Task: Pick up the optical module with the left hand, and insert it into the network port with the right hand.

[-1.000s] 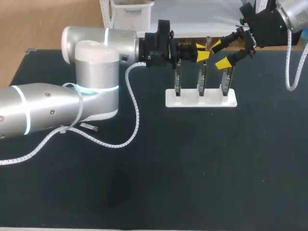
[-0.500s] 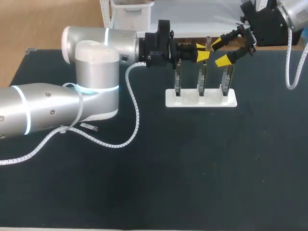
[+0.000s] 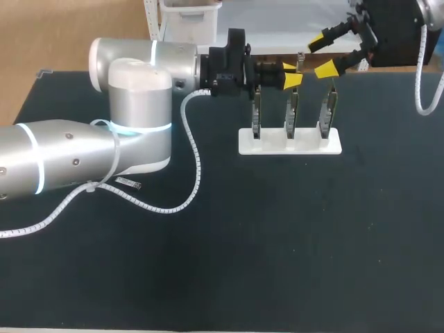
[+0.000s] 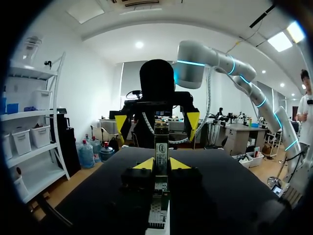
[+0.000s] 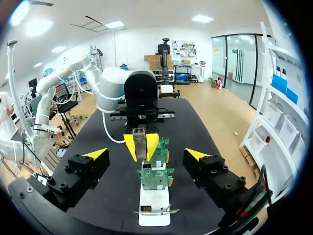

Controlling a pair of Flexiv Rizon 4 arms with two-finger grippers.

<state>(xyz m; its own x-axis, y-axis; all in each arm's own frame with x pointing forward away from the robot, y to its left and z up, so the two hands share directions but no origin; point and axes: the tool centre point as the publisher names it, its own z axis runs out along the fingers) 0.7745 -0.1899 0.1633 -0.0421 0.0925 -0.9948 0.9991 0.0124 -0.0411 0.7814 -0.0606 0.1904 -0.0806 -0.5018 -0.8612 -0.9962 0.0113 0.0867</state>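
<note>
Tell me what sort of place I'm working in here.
Likely an electronics test bench in a robotics lab: a black-matted table, a white stand holding three upright circuit boards, and the left gripper clamping an optical module.

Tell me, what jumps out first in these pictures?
The big silver left arm stretches along the black table's far side, its yellow-tipped fingers pinching a slim metal optical module. Close by, a white stand holds three upright green circuit boards. The right arm's yellow-tipped fingers hang open just right of the module.
</note>
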